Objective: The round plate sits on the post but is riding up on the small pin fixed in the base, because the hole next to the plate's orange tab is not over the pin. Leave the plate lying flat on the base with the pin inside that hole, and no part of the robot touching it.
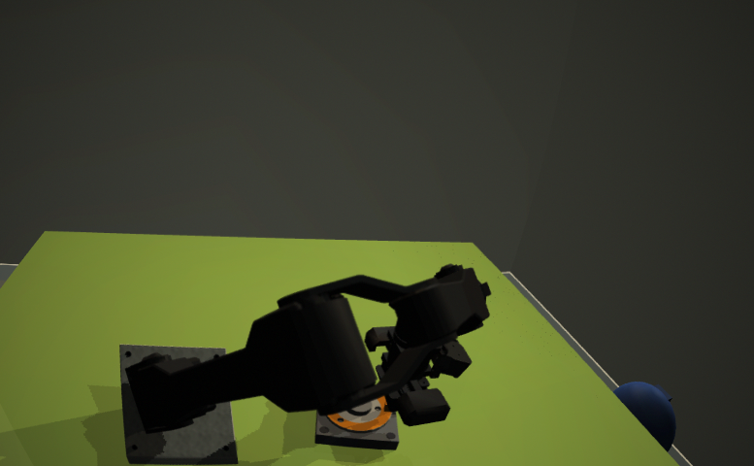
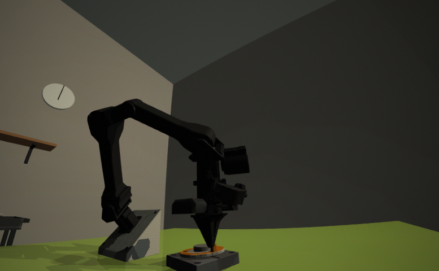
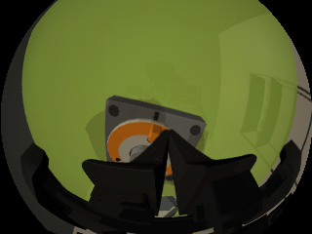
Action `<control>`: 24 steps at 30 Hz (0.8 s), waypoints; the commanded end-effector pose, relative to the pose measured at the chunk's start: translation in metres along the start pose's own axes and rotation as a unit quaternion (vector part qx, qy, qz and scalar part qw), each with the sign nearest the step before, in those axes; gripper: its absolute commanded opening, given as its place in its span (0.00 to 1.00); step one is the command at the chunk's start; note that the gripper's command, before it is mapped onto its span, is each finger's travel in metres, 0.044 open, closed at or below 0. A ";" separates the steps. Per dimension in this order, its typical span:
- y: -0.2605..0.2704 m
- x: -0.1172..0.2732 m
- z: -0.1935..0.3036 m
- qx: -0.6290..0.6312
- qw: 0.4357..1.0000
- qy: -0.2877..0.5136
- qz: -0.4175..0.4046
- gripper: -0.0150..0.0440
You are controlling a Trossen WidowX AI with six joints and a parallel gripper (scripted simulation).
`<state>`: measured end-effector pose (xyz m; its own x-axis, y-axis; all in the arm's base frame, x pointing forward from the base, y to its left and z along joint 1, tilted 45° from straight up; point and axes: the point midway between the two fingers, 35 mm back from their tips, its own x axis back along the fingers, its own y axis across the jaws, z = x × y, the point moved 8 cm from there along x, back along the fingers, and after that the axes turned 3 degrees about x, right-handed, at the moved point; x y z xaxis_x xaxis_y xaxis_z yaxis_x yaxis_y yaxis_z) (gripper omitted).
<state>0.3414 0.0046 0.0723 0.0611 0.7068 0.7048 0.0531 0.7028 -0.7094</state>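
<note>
The round plate (image 1: 358, 426) (image 2: 188, 251) (image 3: 116, 140), orange with a grey centre, sits around the post (image 2: 201, 247) (image 3: 138, 151) on the dark square base (image 1: 357, 441) (image 2: 200, 265) (image 3: 136, 109). Its orange tab (image 3: 155, 132) points toward the dark mark (image 3: 156, 116) near one base edge. My gripper (image 2: 211, 248) (image 3: 168, 133) is shut and empty, pointing down, with its tips right beside the tab; whether they touch it is unclear. The fingers hide part of the plate in the wrist view. The pin and the hole by the tab cannot be made out, nor whether the plate is flat.
The arm's slanted grey mount (image 1: 196, 444) (image 2: 114, 247) stands on the green table (image 1: 224, 277) (image 2: 316, 248) (image 3: 146, 49) beside the base. A blue ball (image 1: 646, 410) is beyond the table's right edge. A wall shelf (image 2: 16, 138) and a clock (image 2: 51, 95) are in the background.
</note>
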 end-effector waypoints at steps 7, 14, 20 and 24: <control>0.004 0.006 -0.003 -0.001 1.000 0.001 -0.002 0.25; 0.003 0.043 -0.002 0.000 1.000 0.002 -0.003 0.25; 0.003 0.037 -0.002 0.002 1.000 0.001 -0.001 0.25; 0.003 0.037 -0.002 0.002 1.000 0.001 -0.001 0.25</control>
<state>0.3462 0.0342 0.0967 0.0589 0.7045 0.7073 0.0524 0.7053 -0.7069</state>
